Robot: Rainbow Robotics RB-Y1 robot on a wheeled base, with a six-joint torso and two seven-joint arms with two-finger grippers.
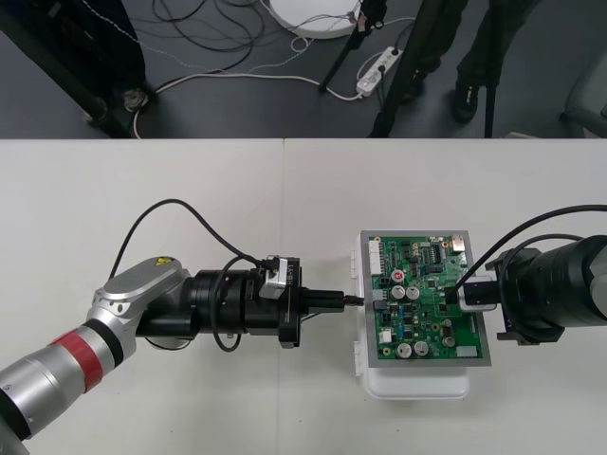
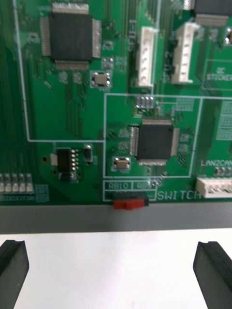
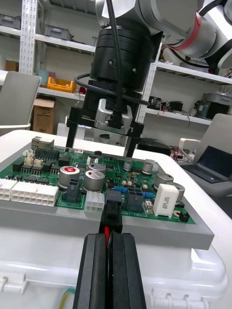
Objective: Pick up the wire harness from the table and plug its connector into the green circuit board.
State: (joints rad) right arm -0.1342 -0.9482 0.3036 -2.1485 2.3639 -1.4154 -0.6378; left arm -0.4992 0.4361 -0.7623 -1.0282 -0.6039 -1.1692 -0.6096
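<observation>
We judge the step in hand to be the insertion itself. Our left gripper [image 1: 346, 300] is closed narrow on the harness. In the left wrist view its fingers [image 3: 92, 270] stand close together with the red and black wires [image 3: 107, 232] pinched between them. The plug [image 3: 112, 215] sticks out just ahead of the tips.

The plug sits at the edge of the board [image 1: 432, 318] nearest this gripper, meeting a black header [image 3: 116, 197] straight ahead of it. We cannot tell whether it is fully seated.

Our right gripper [image 1: 471, 294] points straight down at the far side of the board. Its fingers [image 2: 12, 270] are spread wide and hold nothing, and the board's edge lies close to their tips.

The next move, as we read it, is a short straight push along the line of the left fingers, keeping the plug level and square with the header. The wires are thin, so they may slide or buckle in the grip if the push goes off line.

The board rests on a white base [image 3: 193, 270] that could shift away from the push, and the right gripper is placed to act as a stop. Only once the plug is home should the left fingers spread and draw back.
</observation>
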